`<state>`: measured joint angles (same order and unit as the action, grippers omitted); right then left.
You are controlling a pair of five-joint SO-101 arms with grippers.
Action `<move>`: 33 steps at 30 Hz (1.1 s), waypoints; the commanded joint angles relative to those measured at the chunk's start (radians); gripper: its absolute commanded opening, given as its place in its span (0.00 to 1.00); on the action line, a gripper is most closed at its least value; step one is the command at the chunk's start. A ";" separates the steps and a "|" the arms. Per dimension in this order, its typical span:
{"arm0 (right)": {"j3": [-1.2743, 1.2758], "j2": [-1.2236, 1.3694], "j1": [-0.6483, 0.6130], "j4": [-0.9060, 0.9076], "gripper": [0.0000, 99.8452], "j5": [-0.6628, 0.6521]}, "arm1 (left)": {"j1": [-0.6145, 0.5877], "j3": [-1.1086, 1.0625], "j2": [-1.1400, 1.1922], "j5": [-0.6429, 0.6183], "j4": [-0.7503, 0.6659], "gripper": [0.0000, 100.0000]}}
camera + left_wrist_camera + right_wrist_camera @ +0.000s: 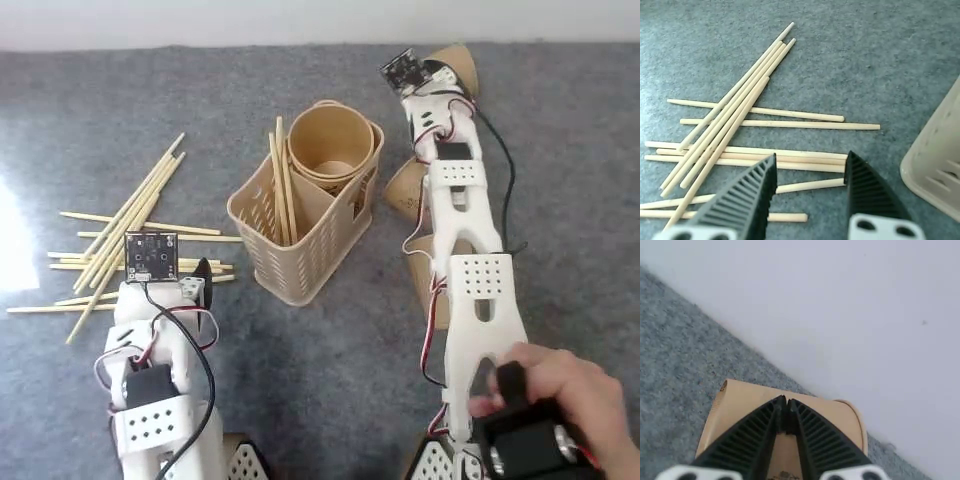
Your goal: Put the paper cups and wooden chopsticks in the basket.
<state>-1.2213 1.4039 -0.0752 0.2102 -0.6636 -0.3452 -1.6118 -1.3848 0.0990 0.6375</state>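
Many slim wooden chopsticks lie below the empty, spread left hand; right hand closed over a paper cup.

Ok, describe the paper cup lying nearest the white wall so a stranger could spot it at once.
Find the central beige basket, then follow the right arm past it toward the white wall. A paper cup lies on its side there, at that arm's hand. The other loose cups lie beside the basket; this one alone sits by the wall.
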 commanded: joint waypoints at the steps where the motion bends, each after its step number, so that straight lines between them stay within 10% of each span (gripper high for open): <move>1: -0.063 -0.111 0.048 0.259 0.01 0.014 | 0.006 0.010 -0.012 0.009 -0.026 0.21; 15: -0.459 -0.383 0.064 1.455 0.01 0.097 | 0.006 0.012 -0.012 0.009 -0.026 0.21; 26: -0.454 -0.450 0.156 1.061 0.01 0.230 | 0.006 0.012 -0.012 0.009 -0.026 0.21; 33: -0.459 -0.415 0.179 1.236 0.16 0.152 | 0.009 0.012 -0.012 0.009 -0.026 0.21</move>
<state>-1.6187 1.0035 0.0829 1.3656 -0.4826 -0.3452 -1.6118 -1.3848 0.0990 0.6375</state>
